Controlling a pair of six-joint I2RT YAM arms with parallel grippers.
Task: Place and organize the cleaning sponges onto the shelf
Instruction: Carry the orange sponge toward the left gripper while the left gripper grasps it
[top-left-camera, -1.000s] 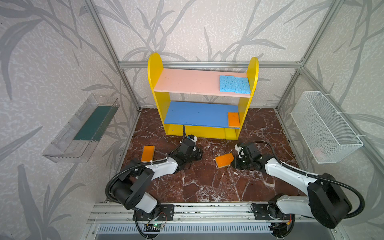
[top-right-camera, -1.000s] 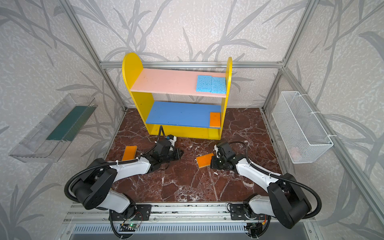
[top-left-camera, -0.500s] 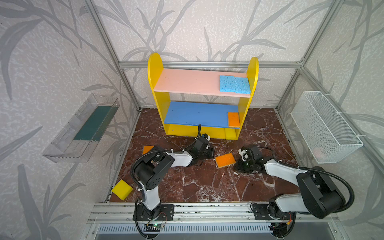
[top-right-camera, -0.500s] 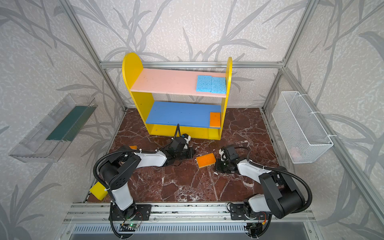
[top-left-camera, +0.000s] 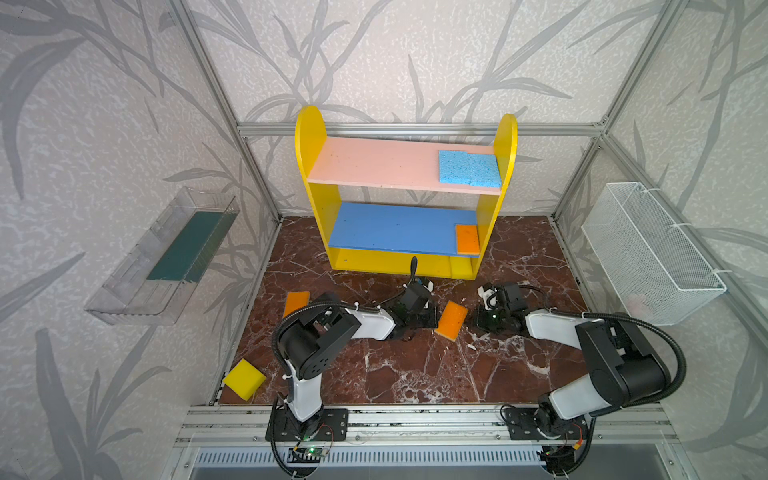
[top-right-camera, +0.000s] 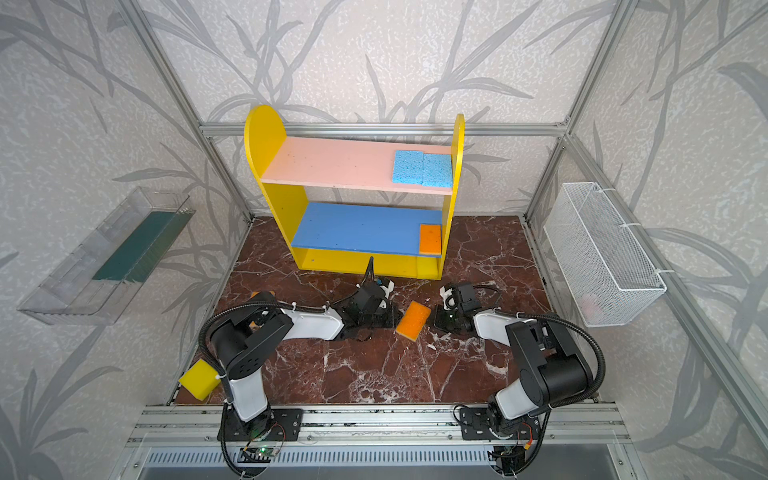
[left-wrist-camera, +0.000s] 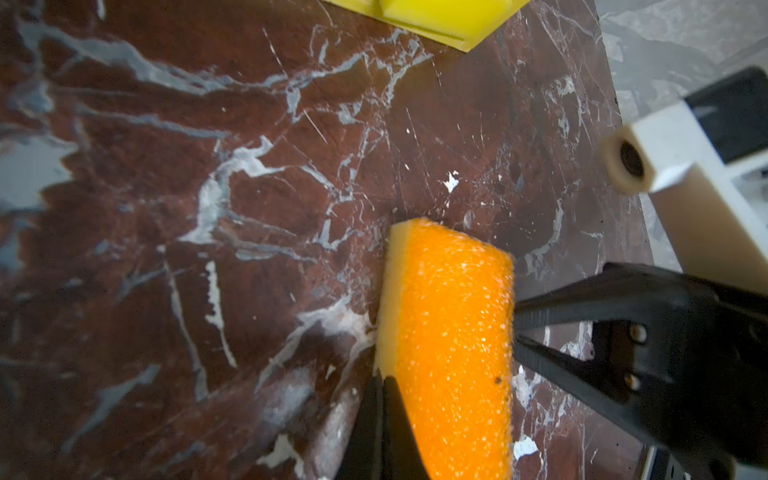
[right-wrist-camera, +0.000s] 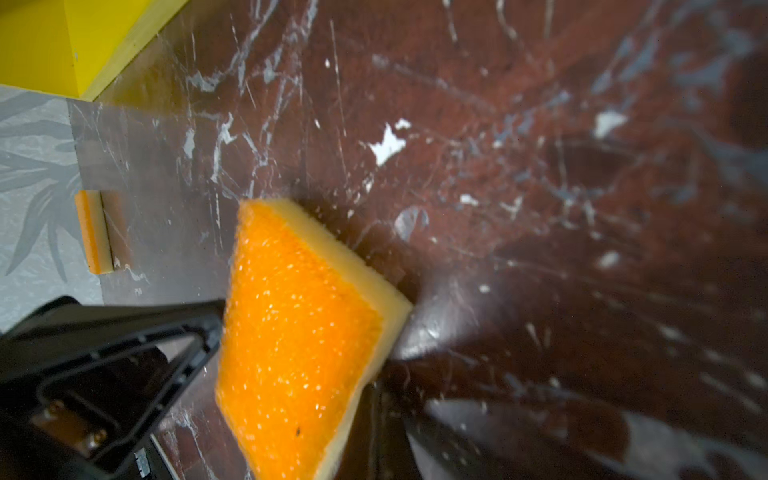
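Note:
An orange-faced sponge with yellow backing (top-left-camera: 451, 321) (top-right-camera: 412, 321) lies on the marble floor between my two grippers. My left gripper (top-left-camera: 432, 321) (left-wrist-camera: 382, 415) is shut, its tips against the sponge's (left-wrist-camera: 449, 340) yellow edge. My right gripper (top-left-camera: 477, 321) (right-wrist-camera: 386, 415) is shut too, touching the opposite side of the sponge (right-wrist-camera: 299, 340). The shelf (top-left-camera: 374, 164) holds two blue sponges (top-left-camera: 469, 168) on the pink board, an orange one (top-left-camera: 467, 239) on the blue board and a yellow one (top-left-camera: 460, 267) on the base. Another orange sponge (top-left-camera: 296, 302) and a yellow block (top-left-camera: 244, 378) lie on the floor at left.
A clear plastic tray (top-left-camera: 166, 257) hangs on the left wall and a white wire basket (top-left-camera: 648, 253) on the right wall. An aluminium rail (top-left-camera: 415, 419) with both arm bases runs along the front edge.
My left gripper has moved right until it touches the orange sponge. The sponge has turned on the floor between the two grippers. The yellow block has come into sight.

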